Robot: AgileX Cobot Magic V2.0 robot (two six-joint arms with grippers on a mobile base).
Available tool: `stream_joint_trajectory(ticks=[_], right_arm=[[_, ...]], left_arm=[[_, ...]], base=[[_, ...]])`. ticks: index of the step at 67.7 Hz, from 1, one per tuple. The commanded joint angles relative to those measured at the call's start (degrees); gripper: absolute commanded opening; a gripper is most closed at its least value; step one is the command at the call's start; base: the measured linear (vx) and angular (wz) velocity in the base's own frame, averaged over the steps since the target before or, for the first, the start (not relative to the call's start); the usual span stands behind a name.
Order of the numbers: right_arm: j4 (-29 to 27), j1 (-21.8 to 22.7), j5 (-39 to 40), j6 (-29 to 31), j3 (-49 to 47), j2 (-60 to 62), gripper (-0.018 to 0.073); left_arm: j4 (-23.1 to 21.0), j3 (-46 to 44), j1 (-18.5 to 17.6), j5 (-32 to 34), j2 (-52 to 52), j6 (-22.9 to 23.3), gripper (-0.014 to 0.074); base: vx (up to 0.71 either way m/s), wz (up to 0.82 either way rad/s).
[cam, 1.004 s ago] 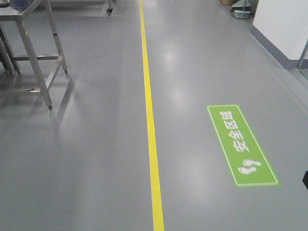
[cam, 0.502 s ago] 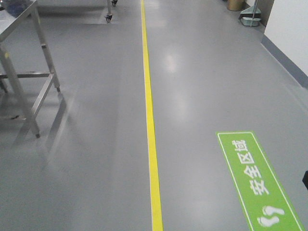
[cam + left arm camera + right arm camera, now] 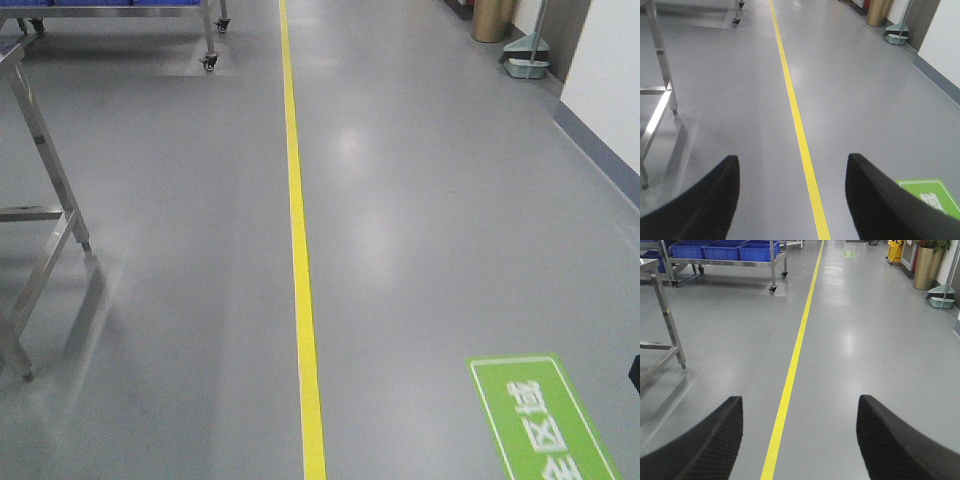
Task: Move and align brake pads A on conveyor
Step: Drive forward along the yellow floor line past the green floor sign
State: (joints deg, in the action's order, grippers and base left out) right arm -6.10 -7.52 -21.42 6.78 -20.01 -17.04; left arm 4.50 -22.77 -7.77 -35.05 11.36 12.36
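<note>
The brake pads A and the conveyor are out of view in every view; only a grey factory floor shows. In the left wrist view my left gripper [image 3: 792, 157] is open, its two black fingers [image 3: 715, 200] wide apart over bare floor with nothing between them. My right gripper [image 3: 800, 398] is open too, its ribbed black fingers [image 3: 890, 440] spread wide and holding nothing. Neither gripper shows in the front view.
A yellow floor line [image 3: 298, 250] runs straight ahead. Steel table legs [image 3: 40, 160] stand close on the left, with a wheeled cart of blue bins [image 3: 725, 252] further back. A green floor sign [image 3: 540, 420] lies at the near right. A brass-coloured bin [image 3: 492, 20], a dustpan [image 3: 527, 65] and a white wall [image 3: 610, 70] are at the far right.
The front view has advanced along the yellow line. The green sign slid down toward the bottom edge, the steel table legs moved left and nearer, and the cart and bin came further into sight.
</note>
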Motion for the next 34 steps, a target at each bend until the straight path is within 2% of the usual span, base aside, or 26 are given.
stream_joint_trajectory(ticks=[1,34], right_arm=[[0.26,0.07,3.94,0.39,-1.62,-0.70,0.0468],[0.26,0.07,3.94,0.39,-1.62,-0.70,0.0468]], left_arm=[[-0.13,-1.35,-0.09,3.97,0.83,0.08,0.0451],[-0.13,-1.35,-0.09,3.97,0.83,0.08,0.0451]], base=[[0.70,0.09],[0.71,0.11]])
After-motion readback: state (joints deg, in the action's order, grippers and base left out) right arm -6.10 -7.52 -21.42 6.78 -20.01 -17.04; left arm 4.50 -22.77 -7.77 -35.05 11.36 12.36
